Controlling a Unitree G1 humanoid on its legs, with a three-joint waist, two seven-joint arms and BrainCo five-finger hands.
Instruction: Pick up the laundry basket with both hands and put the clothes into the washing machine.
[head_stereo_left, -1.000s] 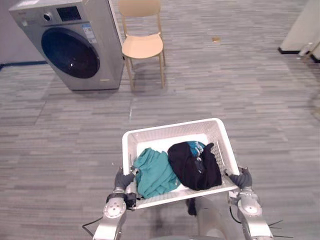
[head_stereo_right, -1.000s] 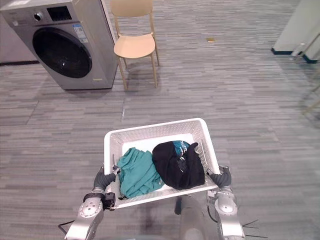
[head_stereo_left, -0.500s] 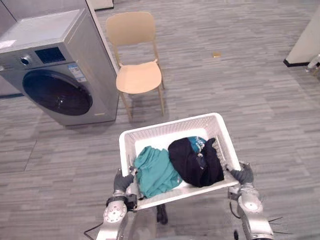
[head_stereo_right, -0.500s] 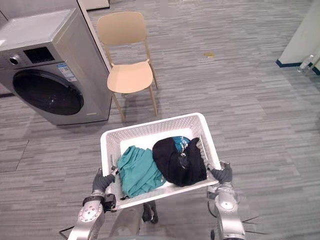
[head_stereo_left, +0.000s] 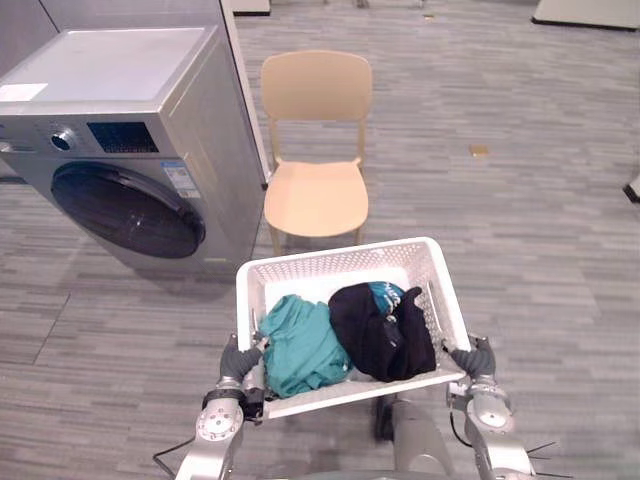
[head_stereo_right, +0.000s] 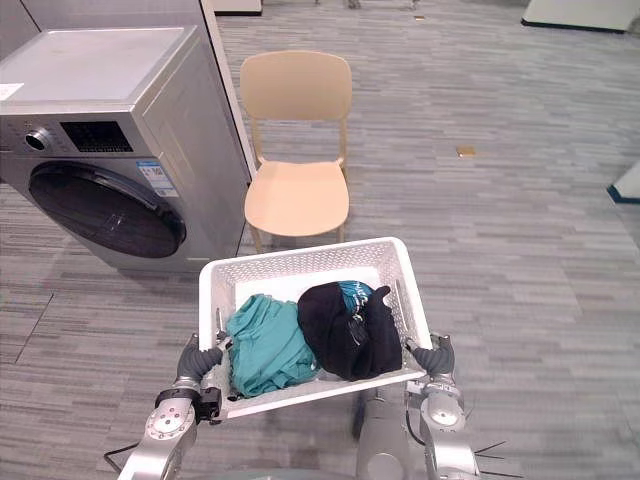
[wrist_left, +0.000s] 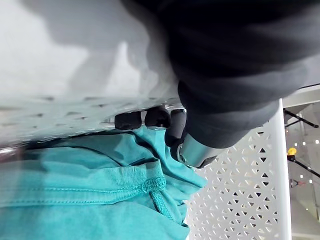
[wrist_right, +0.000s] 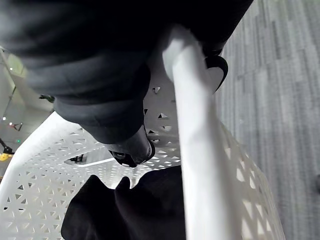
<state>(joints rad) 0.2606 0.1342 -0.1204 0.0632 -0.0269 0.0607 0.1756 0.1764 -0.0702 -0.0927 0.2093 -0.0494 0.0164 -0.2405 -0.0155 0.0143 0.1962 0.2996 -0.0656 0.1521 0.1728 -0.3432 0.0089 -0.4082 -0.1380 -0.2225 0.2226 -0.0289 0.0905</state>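
I hold a white perforated laundry basket (head_stereo_left: 340, 262) in the air in front of me. My left hand (head_stereo_left: 240, 357) is curled round its left rim and my right hand (head_stereo_left: 474, 358) round its right rim (wrist_right: 192, 100). Inside lie a teal garment (head_stereo_left: 298, 346) on the left and a black garment (head_stereo_left: 382, 327) with a bit of teal on the right. In the left wrist view the fingers (wrist_left: 157, 118) hook over the basket edge above the teal cloth (wrist_left: 80, 190). The grey washing machine (head_stereo_left: 130, 150) stands ahead on the left, its round dark door (head_stereo_left: 128, 210) closed.
A beige chair (head_stereo_left: 316, 150) stands right beside the washing machine, just beyond the basket. A small brown object (head_stereo_left: 479, 151) lies on the grey plank floor far right. A white base (head_stereo_left: 585, 10) with dark trim shows at the top right.
The camera has moved forward: the washing machine and chair now look larger and closer. Both hands keep their hold on the basket, and the clothes lie as before.
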